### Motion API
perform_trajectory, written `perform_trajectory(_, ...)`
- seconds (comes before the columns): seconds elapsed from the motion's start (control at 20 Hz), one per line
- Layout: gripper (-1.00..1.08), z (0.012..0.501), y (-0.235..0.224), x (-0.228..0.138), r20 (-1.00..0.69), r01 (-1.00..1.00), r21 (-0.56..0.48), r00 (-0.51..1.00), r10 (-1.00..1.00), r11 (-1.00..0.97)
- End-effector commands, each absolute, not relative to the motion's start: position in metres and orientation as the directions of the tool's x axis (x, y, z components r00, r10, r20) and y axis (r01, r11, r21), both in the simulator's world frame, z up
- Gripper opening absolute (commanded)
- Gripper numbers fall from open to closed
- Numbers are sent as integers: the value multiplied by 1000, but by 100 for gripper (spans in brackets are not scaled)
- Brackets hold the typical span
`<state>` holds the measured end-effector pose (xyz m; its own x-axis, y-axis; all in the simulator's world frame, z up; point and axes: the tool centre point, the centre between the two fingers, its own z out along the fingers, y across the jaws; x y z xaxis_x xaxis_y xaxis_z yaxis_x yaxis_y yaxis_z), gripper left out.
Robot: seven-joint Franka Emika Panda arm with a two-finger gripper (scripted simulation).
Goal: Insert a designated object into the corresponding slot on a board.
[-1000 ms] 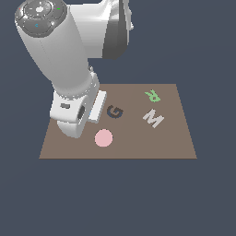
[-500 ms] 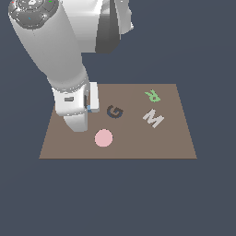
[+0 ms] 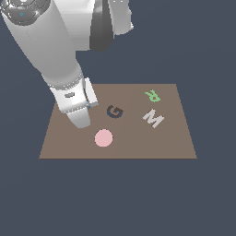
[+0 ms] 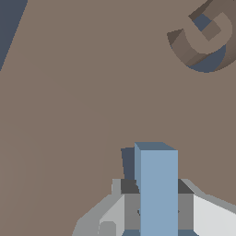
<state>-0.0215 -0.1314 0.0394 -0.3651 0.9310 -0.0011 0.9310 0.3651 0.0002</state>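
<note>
Hand gripping the light-blue T block over the left part of the brown board

In the wrist view the hand is clamping the light-blue T block between its grey fingers, its stem lying just above the board with a dark recess edge showing beside it; in the exterior view the arm is hiding the block, while the G-shaped recess is sitting just right of the hand, the pink disc nearer, and the grey-white M and green R farther right
</note>
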Motion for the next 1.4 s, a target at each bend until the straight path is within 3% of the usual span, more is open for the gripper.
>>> perform_trajectory(0.0,-100,40,-134,-22,-1,915,0,-404,915,404)
perform_trajectory(0.95,-100,30,-139,-24,-1,882,1,-470,882,470)
perform_trajectory(1.0,100,30,-139,-24,-1,882,1,-470,882,470)
perform_trajectory(1.35,100,30,-139,-24,-1,882,1,-470,882,470)
